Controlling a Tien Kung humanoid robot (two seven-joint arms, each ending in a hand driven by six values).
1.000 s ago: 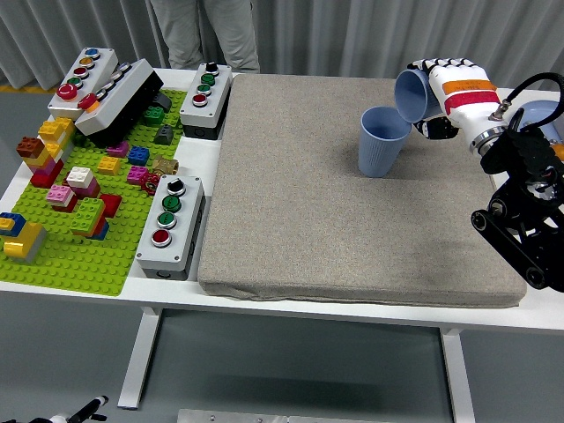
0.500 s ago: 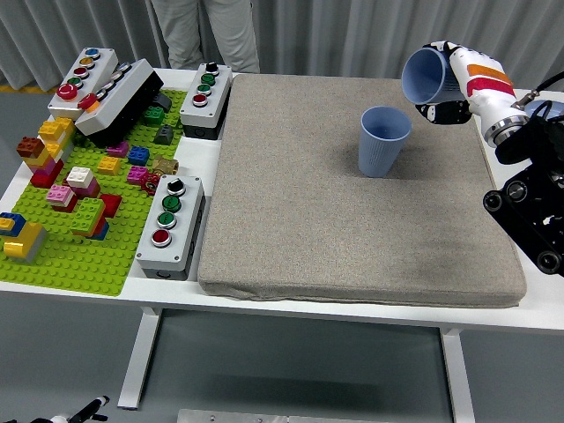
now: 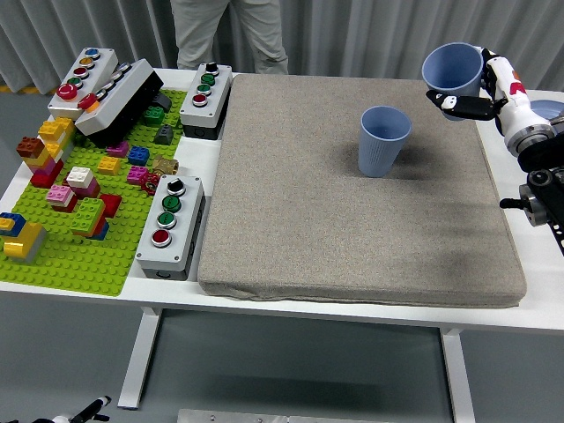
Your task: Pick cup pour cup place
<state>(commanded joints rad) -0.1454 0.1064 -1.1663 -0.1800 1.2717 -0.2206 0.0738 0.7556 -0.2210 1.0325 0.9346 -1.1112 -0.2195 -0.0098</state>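
Observation:
A blue cup (image 3: 383, 140) stands upright on the grey mat (image 3: 352, 220), right of its middle and toward the back. My right hand (image 3: 476, 92) holds a second blue cup (image 3: 453, 70) in the air above the mat's back right corner, up and to the right of the standing cup. The held cup is nearly upright, its mouth tilted slightly toward the camera. The hand's fingers wrap the cup's right side. The tip of my left hand shows at the bottom left edge.
A green baseplate (image 3: 79, 211) with several coloured bricks fills the table's left. Four button boxes (image 3: 170, 225) (image 3: 206, 97) (image 3: 84, 79) stand on and around it. A person (image 3: 227, 31) stands at the far side. A blue dish (image 3: 548, 109) shows at the right edge.
My right hand has swung the held cup from tipped over the standing cup back to nearly upright, moving right and up away from it. The person has shifted a little to the right.

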